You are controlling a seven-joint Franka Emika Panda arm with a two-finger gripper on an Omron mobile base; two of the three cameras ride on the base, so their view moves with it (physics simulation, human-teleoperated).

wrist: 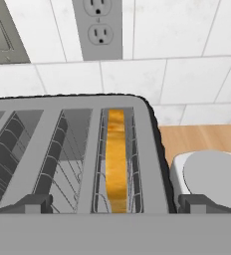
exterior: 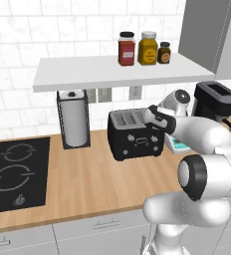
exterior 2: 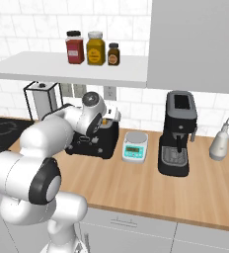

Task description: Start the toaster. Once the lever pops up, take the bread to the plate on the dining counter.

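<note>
I am holding the gripper [wrist: 115, 203] over the right end of the toaster [exterior: 132, 135], which is sitting on the wood counter [exterior: 87, 179] between the paper towel holder [exterior: 74, 118] and a small kitchen scale [exterior 2: 135, 147]. In the hand view my fingertips [wrist: 34, 203] are standing wide apart, one on each side of the rightmost slot, gripping nothing. The bread [wrist: 116, 159] is standing on edge down inside that slot, below the rim.
</note>
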